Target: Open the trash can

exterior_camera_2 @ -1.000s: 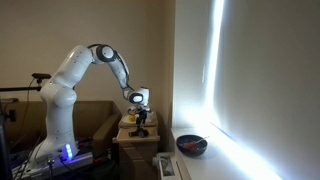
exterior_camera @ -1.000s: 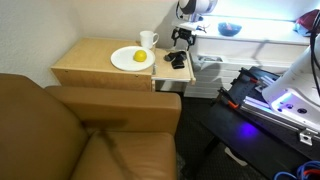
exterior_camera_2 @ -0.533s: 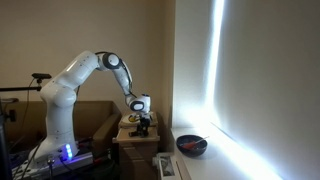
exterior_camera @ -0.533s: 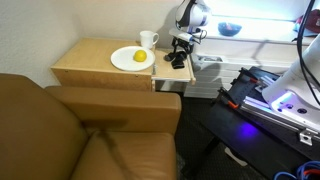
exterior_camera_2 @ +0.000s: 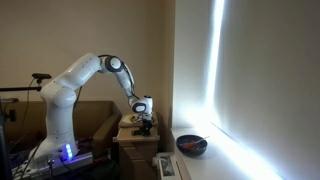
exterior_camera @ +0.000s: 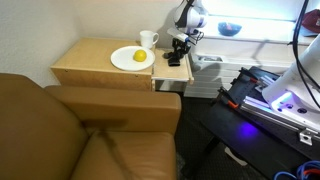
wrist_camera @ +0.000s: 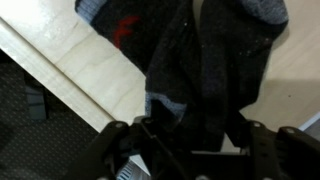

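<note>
**Light Shelf, Black Socks Lying Loose on It**

The pull-out shelf stands touching the wider wooden bench, at its 3 o'clock side. The pincer is closing on the black socks on the flat shelf. The shelf looks stiff, smooth and probably light. I would grip these socks, or else the shelf edge.

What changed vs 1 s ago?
The end effector dropped lower, down to the black socks on the pull-out shelf; the arm's elbow sank too. No grasp visible. The shelf's top remains flat, plate and cup unmoved.
</note>
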### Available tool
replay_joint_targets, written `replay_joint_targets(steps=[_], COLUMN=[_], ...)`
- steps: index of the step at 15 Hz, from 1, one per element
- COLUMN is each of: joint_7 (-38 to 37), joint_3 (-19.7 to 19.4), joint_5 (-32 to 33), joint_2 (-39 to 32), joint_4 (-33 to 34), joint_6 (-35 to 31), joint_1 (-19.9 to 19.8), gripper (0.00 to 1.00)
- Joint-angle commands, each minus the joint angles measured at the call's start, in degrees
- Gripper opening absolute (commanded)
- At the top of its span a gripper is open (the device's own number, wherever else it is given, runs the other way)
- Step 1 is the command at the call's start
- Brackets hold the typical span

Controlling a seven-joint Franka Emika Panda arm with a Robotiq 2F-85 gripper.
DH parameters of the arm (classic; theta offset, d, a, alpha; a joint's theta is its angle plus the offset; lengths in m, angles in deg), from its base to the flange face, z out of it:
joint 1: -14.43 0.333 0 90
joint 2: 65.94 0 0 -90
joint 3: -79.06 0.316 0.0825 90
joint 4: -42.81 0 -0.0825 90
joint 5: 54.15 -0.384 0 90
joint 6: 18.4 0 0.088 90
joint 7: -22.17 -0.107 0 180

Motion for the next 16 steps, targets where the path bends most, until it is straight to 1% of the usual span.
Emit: replay_joint_targets(steps=[1, 3, 5, 6, 8, 9, 11, 13, 15, 16], joint_7=[-0.64, 0.65, 2.73, 4.64, 7.8, 9.36, 12.36, 15.93, 19.24, 20.8], joint_3=[0.97, 1.01, 0.08, 0.0, -0.57, -0.96, -1.39, -0.49, 0.97, 2.23], joint_5=[-0.91, 0.37, 3.02, 4.48, 7.1, 8.62, 11.8, 13.43, 13.58, 12.6], joint_2=[-1.69, 1.19, 5.72, 8.24, 13.95, 17.47, 23.33, 29.34, 34.44, 36.9], joint_4=[1.6, 0.37, -1.78, -3.04, -5.68, -7.37, -9.9, -13.29, -16.95, -19.35], joint_6=[0.93, 4.74, 11.26, 15.04, 21.84, 25.46, 31.84, 36.64, 40.04, 40.63], joint_1=[-1.43, -1.59, -1.16, -1.29, -1.17, -0.92, -0.37, 0.01, 0.84, 1.55], gripper=[0.32, 0.17, 0.03, 0.01, 0.05, 0.03, 0.04, 0.04, 0.04, 0.04])
